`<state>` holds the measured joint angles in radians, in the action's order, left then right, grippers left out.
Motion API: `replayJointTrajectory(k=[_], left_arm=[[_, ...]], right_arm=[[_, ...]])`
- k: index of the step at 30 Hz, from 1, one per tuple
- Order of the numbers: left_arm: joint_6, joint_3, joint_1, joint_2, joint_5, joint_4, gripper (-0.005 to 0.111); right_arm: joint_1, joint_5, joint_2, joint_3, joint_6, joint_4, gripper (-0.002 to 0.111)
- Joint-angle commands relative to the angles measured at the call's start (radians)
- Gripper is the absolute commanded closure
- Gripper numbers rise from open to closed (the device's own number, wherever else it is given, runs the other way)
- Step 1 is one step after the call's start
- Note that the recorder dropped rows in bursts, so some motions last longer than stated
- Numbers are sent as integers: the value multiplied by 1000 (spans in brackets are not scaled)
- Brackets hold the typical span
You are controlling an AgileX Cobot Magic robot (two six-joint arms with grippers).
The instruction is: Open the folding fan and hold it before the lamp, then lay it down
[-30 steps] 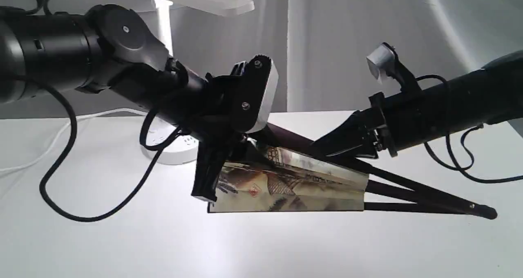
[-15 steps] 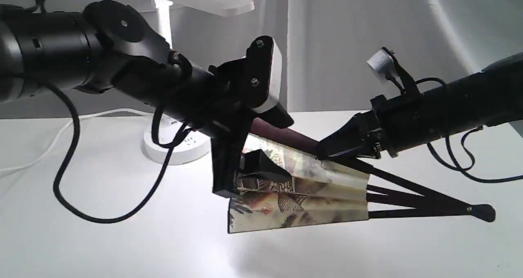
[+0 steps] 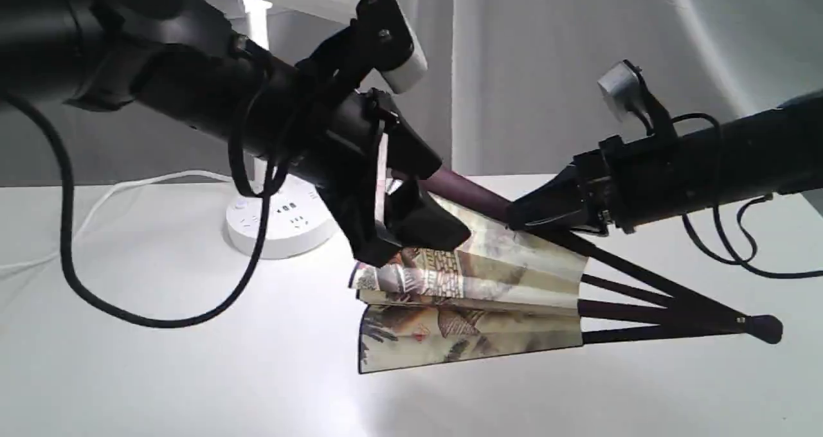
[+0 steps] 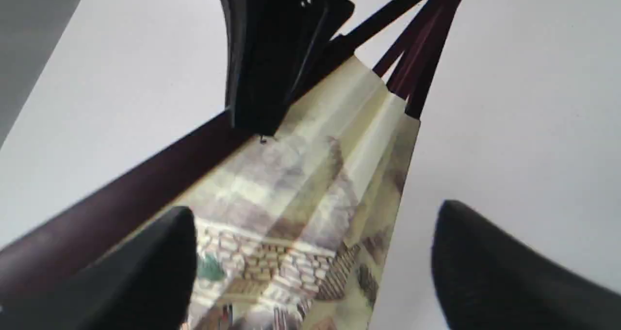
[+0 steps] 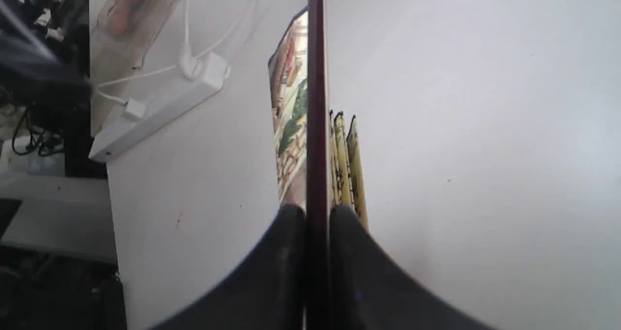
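Note:
The folding fan [image 3: 476, 308] is partly spread just above the white table, its pivot to the right and several painted pleats showing. My right gripper [image 3: 524, 222] is shut on the upper maroon guard [image 5: 316, 102], and the right wrist view shows the guard pinched between its fingers [image 5: 291, 252]. My left gripper [image 3: 411, 238] hovers open over the paper's outer end. In the left wrist view its fingers [image 4: 145, 276] stand wide apart with the painted paper [image 4: 310, 189] between them. The lamp [image 3: 257, 32] stands behind the left arm, partly hidden.
The lamp's round base [image 3: 283, 222] with sockets sits on the table [image 3: 161, 373] at back left, its white cord [image 3: 128, 189] trailing left. A white power strip [image 5: 160, 102] lies near the table edge in the right wrist view. A grey curtain hangs behind.
My left arm has risen and swung right, lifting its gripper from the fan's outer edge to above the paper. The pleats have spread a little wider. The right gripper has barely moved.

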<state>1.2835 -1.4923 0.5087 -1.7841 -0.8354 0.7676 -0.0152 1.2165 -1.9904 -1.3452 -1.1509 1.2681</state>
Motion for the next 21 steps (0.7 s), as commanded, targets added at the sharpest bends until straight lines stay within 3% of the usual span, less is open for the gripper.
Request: replayJointTrajectory(k=[1,8,12,17,21], left_arm=[[-174,-2,3,49,-33,-79,61],[-418,-2,3,96,-142,-161,106],[-511,-2,3,100,-202,-229,107],[-864,-2,3,100,-182,-464,107],[-1024,1,3,100,-182,-601,107]], right_arm=[[-35,5,9,-7,51,8,108],[-58,5,11,-7,128,-23,108],[-58,5,36,-7,151,-38,108],[-58,4,96,-7,254,-77,108],[-58,-10,135,-7,314,-119,108]])
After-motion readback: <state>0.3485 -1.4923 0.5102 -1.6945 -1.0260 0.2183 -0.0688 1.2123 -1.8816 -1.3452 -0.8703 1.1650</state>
